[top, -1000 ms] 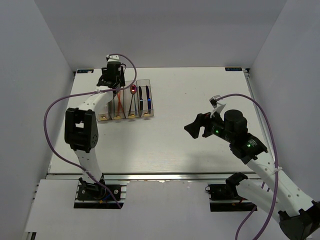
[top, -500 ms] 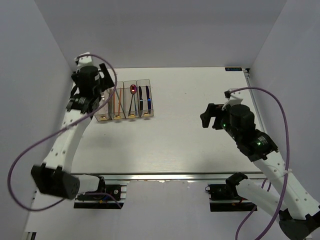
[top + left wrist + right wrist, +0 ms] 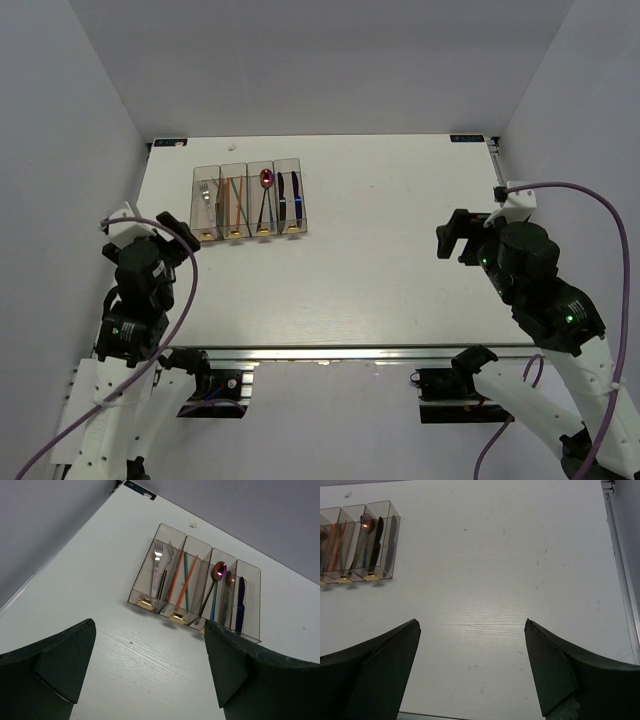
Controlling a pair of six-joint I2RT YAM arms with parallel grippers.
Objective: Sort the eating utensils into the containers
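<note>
4 bins (image 3: 146, 572) lie well beyond the spread left fingers (image 3: 55, 665).

1. The left arm (image 3: 128, 330) is folded close above its base, on the left side.
2. The left gripper (image 3: 149, 625) has its jaws spread wide and holds nothing.
3. The right arm (image 3: 545, 300) is folded likewise on the right.
4. The right gripper (image 3: 471, 622) is also spread wide and empty.

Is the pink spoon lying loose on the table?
No, the pink spoon lies inside one of the clear bins.
</note>
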